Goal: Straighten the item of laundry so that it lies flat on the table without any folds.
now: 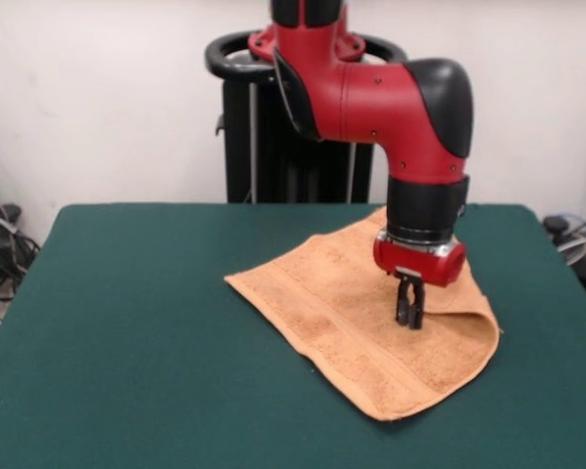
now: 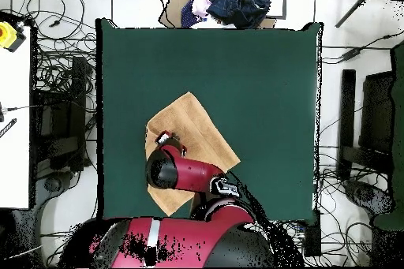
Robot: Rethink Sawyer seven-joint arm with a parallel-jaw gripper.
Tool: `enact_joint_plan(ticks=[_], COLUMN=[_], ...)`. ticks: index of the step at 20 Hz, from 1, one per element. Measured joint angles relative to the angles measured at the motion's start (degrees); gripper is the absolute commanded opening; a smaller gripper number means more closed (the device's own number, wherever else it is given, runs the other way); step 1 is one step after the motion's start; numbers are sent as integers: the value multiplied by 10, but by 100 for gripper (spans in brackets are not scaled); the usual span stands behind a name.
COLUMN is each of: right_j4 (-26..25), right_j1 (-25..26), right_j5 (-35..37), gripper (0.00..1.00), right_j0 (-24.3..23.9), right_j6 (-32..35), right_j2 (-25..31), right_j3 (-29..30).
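Hand towel (image 1: pixel 352 332) lies right of centre on the green table (image 1: pixel 127 342), its right side folded over in a rounded crease. Gripper (image 1: pixel 409 315) stands over that fold, fingers drawn together, apparently pinching the terry layer. Step, as judged: seizing the flap; next, drawing it outward to unfold. The arm hides the contact point overhead.

A glossy red arm (image 1: pixel 371 93) with a rounded black elbow cap at the upper right of the front view is seen. Small dark screw heads dot the red shell. A black cylindrical wrist section, a thin silver ring and a red end housing follow below. A small black gripper (image 1: pixel 409 318) is fitted beneath. A black ringed pedestal (image 1: pixel 273 127) is seen behind.
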Motion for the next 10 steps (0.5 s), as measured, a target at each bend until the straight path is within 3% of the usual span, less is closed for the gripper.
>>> enact_joint_plan(ticks=[10], right_j4=[10], right_j1=[0], right_j5=[0], gripper=[0], right_j0=[3], right_j6=[0], right_j2=[4], right_j3=[0])
